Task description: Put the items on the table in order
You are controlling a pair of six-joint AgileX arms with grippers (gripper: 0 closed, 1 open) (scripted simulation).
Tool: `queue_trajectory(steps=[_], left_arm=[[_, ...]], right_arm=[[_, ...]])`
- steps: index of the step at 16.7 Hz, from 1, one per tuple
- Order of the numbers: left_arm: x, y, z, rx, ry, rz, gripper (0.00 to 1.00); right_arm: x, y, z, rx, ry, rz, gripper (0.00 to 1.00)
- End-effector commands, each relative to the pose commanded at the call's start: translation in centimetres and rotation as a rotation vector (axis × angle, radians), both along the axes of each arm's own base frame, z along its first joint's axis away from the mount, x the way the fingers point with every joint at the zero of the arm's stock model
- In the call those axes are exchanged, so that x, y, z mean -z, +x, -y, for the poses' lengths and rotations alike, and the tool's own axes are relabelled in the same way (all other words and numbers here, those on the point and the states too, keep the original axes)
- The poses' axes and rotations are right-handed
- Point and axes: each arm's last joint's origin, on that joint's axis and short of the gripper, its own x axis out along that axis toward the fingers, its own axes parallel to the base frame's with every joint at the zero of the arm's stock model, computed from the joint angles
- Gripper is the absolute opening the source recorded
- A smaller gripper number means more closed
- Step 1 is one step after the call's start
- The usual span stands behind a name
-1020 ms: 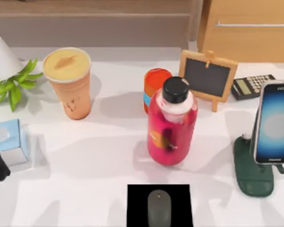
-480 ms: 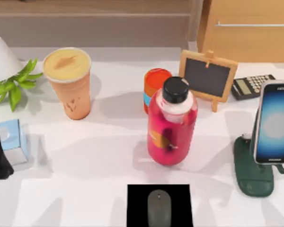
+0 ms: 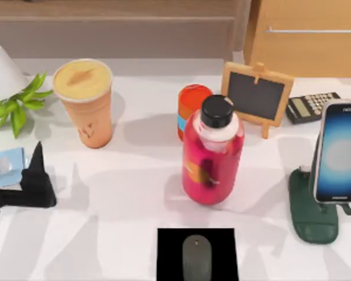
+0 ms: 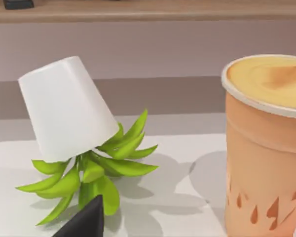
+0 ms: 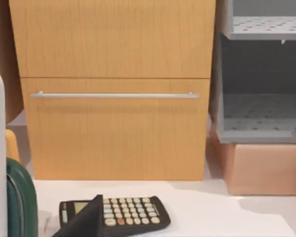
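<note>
The light blue tissue box (image 3: 7,167) lies at the table's (image 3: 123,193) left edge, partly covered by my left arm. My left gripper (image 3: 35,175) hovers just right of the box, open and holding nothing; one black fingertip (image 4: 86,222) shows in the left wrist view. The tall orange cup (image 3: 85,102) (image 4: 266,148) with its tan lid stands at the back left. The grey mouse (image 3: 197,257) rests on a black pad at the front centre. The smartphone (image 3: 340,152) leans upright in a green stand at the right. My right gripper (image 5: 138,232) is parked at the far right, open, one fingertip (image 5: 86,219) showing.
A red bottle (image 3: 212,155) with a black cap stands mid-table, an orange can (image 3: 193,105) behind it. A small chalkboard (image 3: 257,96) and a calculator (image 3: 310,106) (image 5: 113,215) sit at the back right. A tipped white pot with green leaves (image 3: 14,99) (image 4: 74,133) lies back left.
My left gripper has come farther in across the front of the tissue box, swinging right and turning. The box has not moved, but my arm now covers more of it. Everything else is unmoved.
</note>
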Motion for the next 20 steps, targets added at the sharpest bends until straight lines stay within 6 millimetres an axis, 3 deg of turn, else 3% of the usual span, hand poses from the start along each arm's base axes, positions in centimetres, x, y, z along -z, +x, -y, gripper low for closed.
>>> queue_trajectory(steps=[6, 11, 15, 20], left_arm=[[1.4, 4.7, 4.2, 0.012, 0.020, -0.048, 1.00], [5.0, 8.6, 7.5, -0.008, 0.031, -0.048, 1.00], [7.2, 11.1, 8.7, -0.049, 0.011, 0.002, 1.00], [7.7, 12.1, 8.9, -0.070, -0.005, 0.035, 1.00]], right_arm=[[0.0, 0.0, 0.0, 0.000, 0.000, 0.000, 1.00], [0.0, 0.0, 0.0, 0.000, 0.000, 0.000, 1.00], [0.0, 0.0, 0.0, 0.000, 0.000, 0.000, 1.00], [0.0, 0.0, 0.0, 0.000, 0.000, 0.000, 1.00]])
